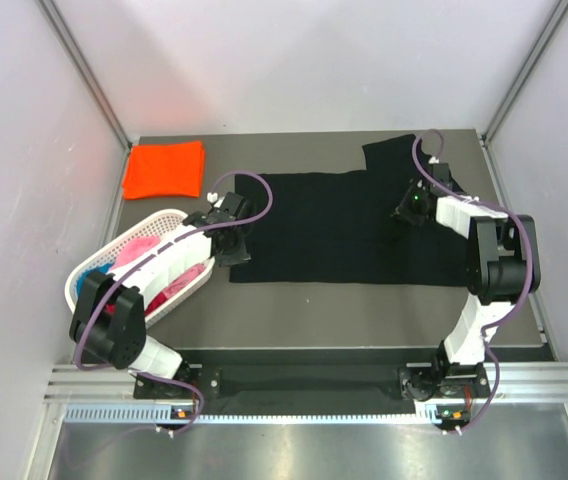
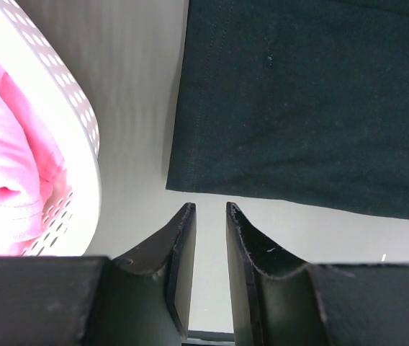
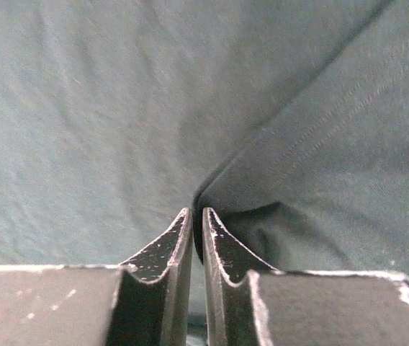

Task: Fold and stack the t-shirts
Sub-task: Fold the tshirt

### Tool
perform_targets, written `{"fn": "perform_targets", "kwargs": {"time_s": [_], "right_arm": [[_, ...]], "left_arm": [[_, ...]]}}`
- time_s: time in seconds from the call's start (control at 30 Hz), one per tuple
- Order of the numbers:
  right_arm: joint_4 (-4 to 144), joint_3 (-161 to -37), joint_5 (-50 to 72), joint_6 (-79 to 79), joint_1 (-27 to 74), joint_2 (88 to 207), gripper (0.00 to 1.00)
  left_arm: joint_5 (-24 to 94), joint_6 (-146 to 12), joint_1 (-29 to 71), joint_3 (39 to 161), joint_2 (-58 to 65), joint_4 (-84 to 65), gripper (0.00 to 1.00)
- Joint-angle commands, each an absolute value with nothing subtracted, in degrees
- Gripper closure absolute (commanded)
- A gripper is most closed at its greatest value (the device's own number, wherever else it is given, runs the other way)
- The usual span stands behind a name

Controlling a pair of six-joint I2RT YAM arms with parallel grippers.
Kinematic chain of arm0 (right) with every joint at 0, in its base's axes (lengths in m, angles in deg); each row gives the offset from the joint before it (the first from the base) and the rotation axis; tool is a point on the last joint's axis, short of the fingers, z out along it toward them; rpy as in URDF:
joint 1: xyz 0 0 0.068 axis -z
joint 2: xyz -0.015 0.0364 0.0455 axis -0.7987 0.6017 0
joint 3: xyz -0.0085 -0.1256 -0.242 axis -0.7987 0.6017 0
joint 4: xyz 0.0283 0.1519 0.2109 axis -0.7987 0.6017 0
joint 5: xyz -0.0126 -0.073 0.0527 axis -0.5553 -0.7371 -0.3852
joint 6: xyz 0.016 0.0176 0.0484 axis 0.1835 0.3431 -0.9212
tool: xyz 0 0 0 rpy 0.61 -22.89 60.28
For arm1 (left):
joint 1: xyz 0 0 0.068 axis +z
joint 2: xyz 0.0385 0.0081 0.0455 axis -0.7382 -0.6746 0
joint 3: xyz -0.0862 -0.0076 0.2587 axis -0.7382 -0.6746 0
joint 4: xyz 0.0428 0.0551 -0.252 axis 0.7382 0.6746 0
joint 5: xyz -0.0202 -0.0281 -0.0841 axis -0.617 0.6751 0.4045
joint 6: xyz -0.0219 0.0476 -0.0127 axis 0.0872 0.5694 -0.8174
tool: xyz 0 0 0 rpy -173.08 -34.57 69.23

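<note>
A black t-shirt (image 1: 334, 225) lies spread flat across the middle of the table, one sleeve reaching to the back right. My left gripper (image 1: 236, 240) hovers at its near-left corner. In the left wrist view its jaws (image 2: 210, 207) stand narrowly open and empty, just short of the shirt's corner (image 2: 298, 108). My right gripper (image 1: 407, 212) is on the shirt's right part. In the right wrist view it (image 3: 197, 210) is shut on a raised fold of the black cloth (image 3: 118, 108). A folded orange t-shirt (image 1: 164, 168) lies at the back left.
A white lattice basket (image 1: 154, 220) stands at the left, holding pink (image 1: 139, 245), magenta (image 1: 179, 285) and blue (image 1: 89, 272) shirts. Its rim (image 2: 82, 122) and the pink cloth (image 2: 3, 144) are close to the left of my left gripper. Walls enclose the table.
</note>
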State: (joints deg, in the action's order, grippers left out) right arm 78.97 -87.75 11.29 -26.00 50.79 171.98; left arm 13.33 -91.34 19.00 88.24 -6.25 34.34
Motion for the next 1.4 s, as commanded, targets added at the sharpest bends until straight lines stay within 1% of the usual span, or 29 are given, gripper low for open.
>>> {"fn": "perform_targets", "kwargs": {"time_s": [0.0,0.03,0.07,0.13,0.17,0.2,0.27,0.43,0.6,0.7,0.73,0.87,0.97,1.1,1.17,1.27,1.37], "right_arm": [[79.07,-92.99,11.08,-26.86,49.84,171.84,0.91],[80.12,-94.39,10.82,-27.39,49.76,172.19,0.92],[80.56,-95.01,10.81,-27.65,49.76,172.2,0.91],[81.7,-96.16,11.77,-28.36,49.76,172.9,0.86],[81.88,-96.68,12.04,-28.71,49.76,172.99,0.77],[81.97,-96.69,12.39,-29.06,49.76,173.07,0.73],[81.36,-96.25,13.8,-29.68,49.84,172.9,0.66],[81.79,-96.95,16.43,-30.64,50.02,172.28,0.62],[83.72,-97.31,16.0,-29.42,50.11,170.53,0.61],[88.11,-97.39,12.5,-27.4,50.02,169.39,0.64],[88.73,-97.22,12.22,-26.87,49.93,169.21,0.68],[87.43,-93.89,13.79,-26.07,49.67,168.42,0.73],[86.28,-91.33,14.59,-25.73,48.62,168.68,0.73],[90.65,-90.45,12.67,-24.67,48.44,167.63,0.72],[92.86,-90.36,9.33,-24.84,48.79,164.92,0.71],[99.18,-90.8,4.59,-27.29,50.19,160.88,0.66],[104.81,-90.28,0.19,-30.72,52.48,156.91,0.66]], "left_arm": [[13.2,-91.61,18.92,88.13,-5.33,33.01,0.71],[13.37,-91.7,18.92,88.21,-5.07,33.1,0.71],[13.55,-91.79,18.92,88.21,-4.98,33.1,0.71],[13.64,-92.23,18.84,88.21,-4.63,33.28,0.71],[13.73,-92.23,18.92,88.04,-4.45,33.36,0.71],[13.64,-92.23,18.84,87.95,-4.19,33.45,0.71],[13.55,-92.31,18.75,87.69,-3.75,33.63,0.7],[13.46,-92.49,18.57,87.34,-2.69,34.07,0.7],[13.73,-92.84,18.31,87.16,-1.47,34.33,0.7],[14.16,-92.32,18.31,87.16,-0.41,34.24,0.7],[14.78,-91.27,18.31,87.51,-0.15,33.63,0.7],[17.5,-89.5,18.4,89.88,-0.05,32.05,0.69],[19.69,-89.68,18.4,93.04,-2.33,31.61,0.69],[19.8,-88.37,18.4,96.03,-5.68,34.84,0.69],[16.82,-87.05,18.4,96.13,-6.47,36.0,0.69],[14.35,-86.17,18.4,96.65,-7.53,38.46,0.7],[14.25,-85.55,18.4,95.86,-8.05,38.02,0.7]]}}
